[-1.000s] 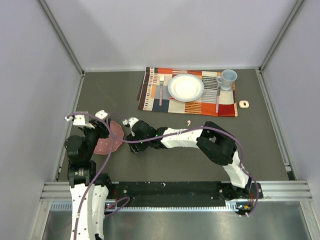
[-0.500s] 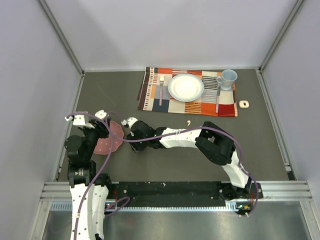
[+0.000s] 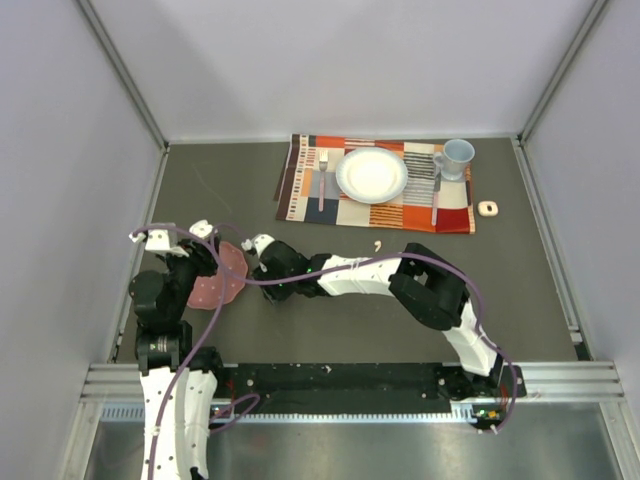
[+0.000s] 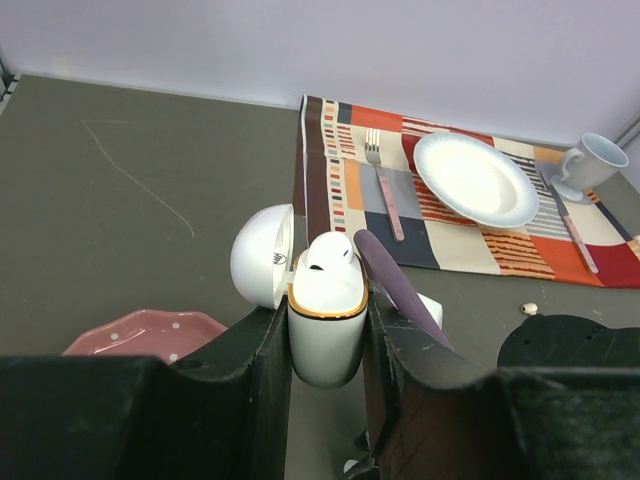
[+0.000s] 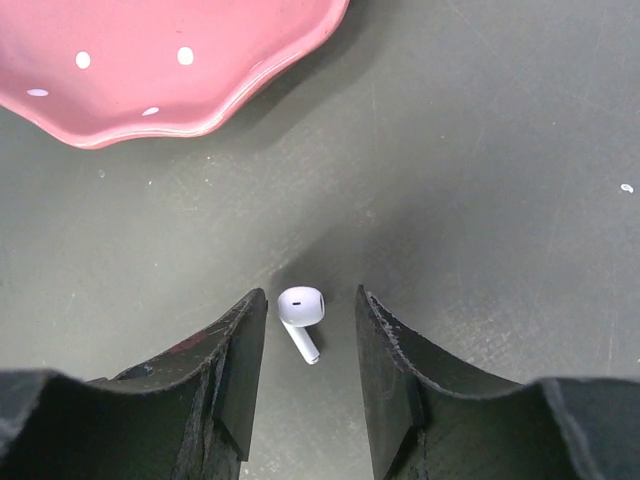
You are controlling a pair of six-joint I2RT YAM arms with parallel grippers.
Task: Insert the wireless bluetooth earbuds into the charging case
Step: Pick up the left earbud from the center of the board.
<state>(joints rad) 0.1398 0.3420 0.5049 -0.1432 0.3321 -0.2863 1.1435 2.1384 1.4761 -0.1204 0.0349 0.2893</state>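
Note:
My left gripper (image 4: 327,335) is shut on the white charging case (image 4: 325,320), which has a gold rim and an open lid (image 4: 260,255). One white earbud (image 4: 330,256) sits in the case. In the top view the left gripper (image 3: 200,248) is above the pink plate. My right gripper (image 5: 308,330) is open and low over the table, with a white earbud (image 5: 301,310) lying between its fingers and touching neither. In the top view it (image 3: 264,281) is just right of the plate. A small cream-coloured object lies on the table below the placemat; it also shows in the left wrist view (image 4: 530,309).
A pink dotted plate (image 3: 218,283) lies under the left gripper and shows in the right wrist view (image 5: 170,60). A striped placemat (image 3: 300,190) at the back holds a white plate (image 3: 372,174), fork (image 3: 322,175), knife (image 3: 436,195) and mug (image 3: 456,157). A small white object (image 3: 487,208) lies to its right.
The right arm has crept a little to the left, toward the pink plate. The left arm has stayed in place with the case.

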